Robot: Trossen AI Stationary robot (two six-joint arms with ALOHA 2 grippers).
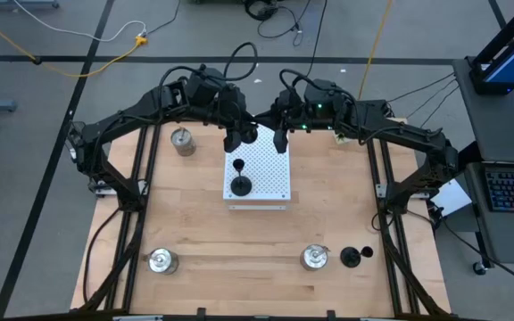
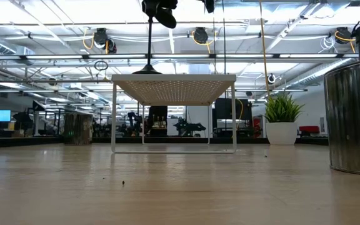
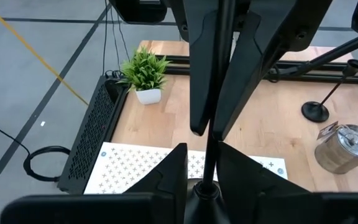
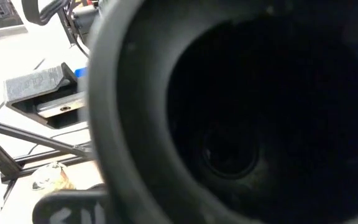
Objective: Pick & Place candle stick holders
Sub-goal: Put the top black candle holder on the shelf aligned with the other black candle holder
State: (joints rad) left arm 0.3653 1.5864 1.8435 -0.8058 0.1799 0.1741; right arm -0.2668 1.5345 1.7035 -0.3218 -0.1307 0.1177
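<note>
One black candle stick holder (image 1: 240,185) sits on the white perforated board (image 1: 270,174), my left gripper (image 1: 238,136) closing on another's stem. Right gripper (image 1: 280,139) holding that other one, hovering. Next: let go, lift straight.

Black holder (image 1: 240,185), white perforated board (image 1: 270,174)

wooden table (image 1: 266,236), white perforated board (image 1: 270,174), 3 silver holders (image 1: 161,260), black holder (image 1: 351,257)

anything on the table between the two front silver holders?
Nothing: in the high view, only bare wood runs from the left silver holder to the right silver holder. The black holder sits beyond it.
</note>
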